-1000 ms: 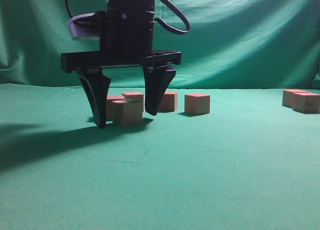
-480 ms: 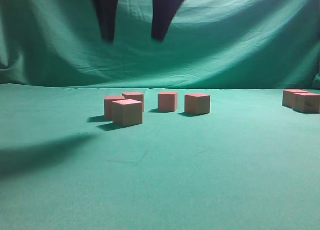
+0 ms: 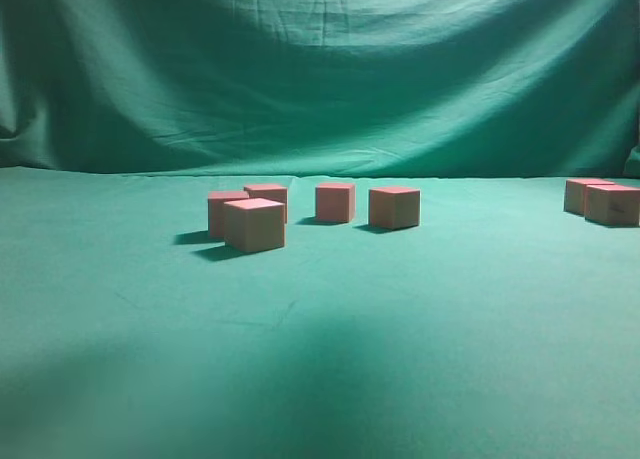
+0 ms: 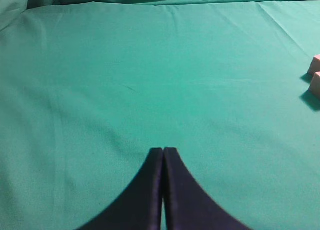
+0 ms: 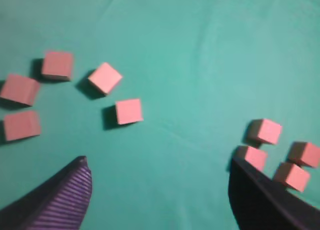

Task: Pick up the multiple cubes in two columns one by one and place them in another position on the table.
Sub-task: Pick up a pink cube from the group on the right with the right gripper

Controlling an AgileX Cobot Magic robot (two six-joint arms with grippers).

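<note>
Your right gripper (image 5: pixel 157 190) hangs wide open and empty above the surface (image 5: pixel 200 49), between five placed cubes (image 5: pixel 129 111) and four waiting (image 5: pixel 265 131). Your left gripper (image 4: pixel 163 152) idles, closed and empty.

Five reddish-topped cubes (image 3: pixel 254 224) sit loosely grouped on the green table (image 3: pixel 320 359), more cubes far right.

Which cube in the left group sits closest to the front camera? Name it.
The cube at the front left of the group of five. It looks largest, sits lowest in the exterior view, and partly covers the cube behind it; the other three stand farther back.
</note>
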